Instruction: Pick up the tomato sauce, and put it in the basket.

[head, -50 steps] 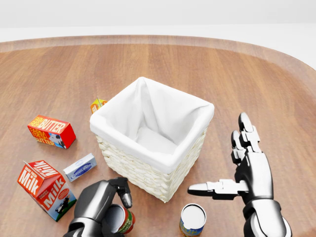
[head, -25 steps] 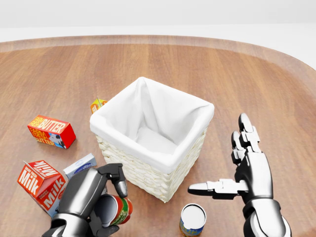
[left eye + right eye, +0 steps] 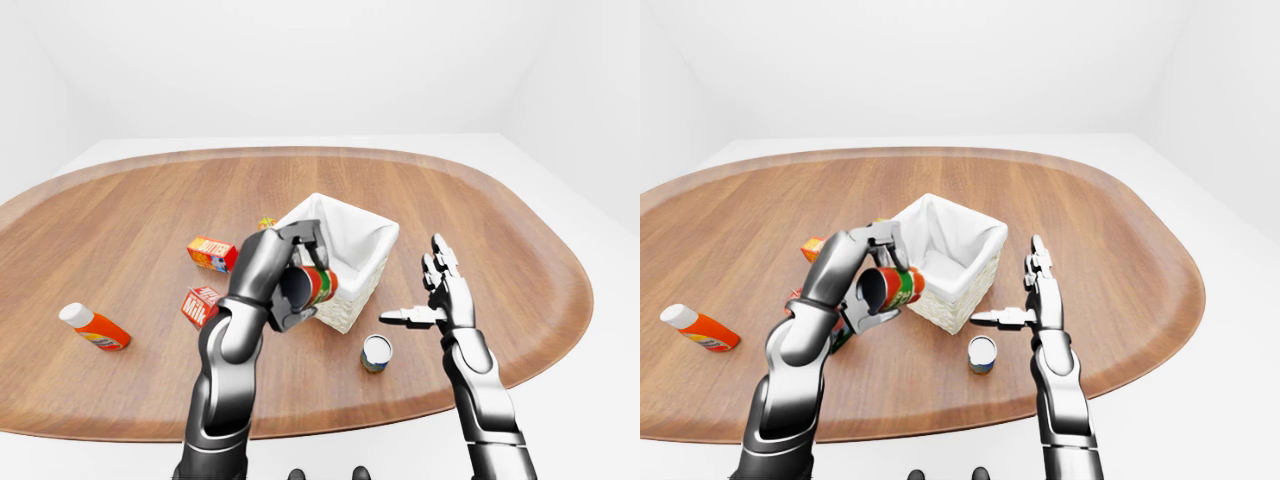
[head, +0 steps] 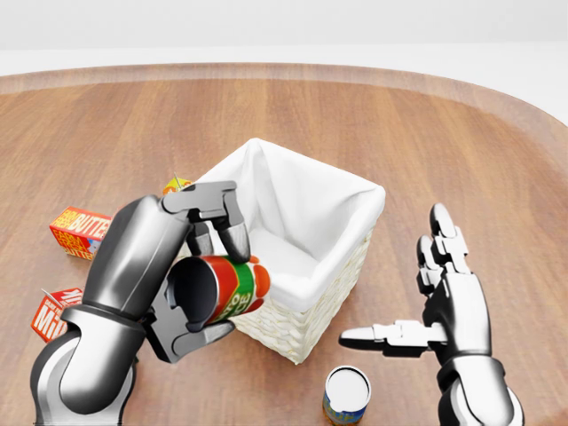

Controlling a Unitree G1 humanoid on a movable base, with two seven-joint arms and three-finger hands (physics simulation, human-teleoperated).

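The left hand (image 4: 191, 275) has its fingers closed around the tomato sauce (image 4: 229, 288) can, held on its side, clear of the desk (image 4: 373, 115), at the basket's (image 4: 306, 293) near-left wall, probably for transfer over the rim. The basket's white lining appears empty. The right hand (image 4: 439, 306) hovers open, holding nothing, near a second can (image 4: 346, 395).

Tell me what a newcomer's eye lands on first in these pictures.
The left hand, raised at the head view's lower left, grips the red and green tomato sauce can tipped on its side beside the white-lined wicker basket at centre. At the right, the right hand hangs open and empty above the wooden table, with another can standing upright near it.
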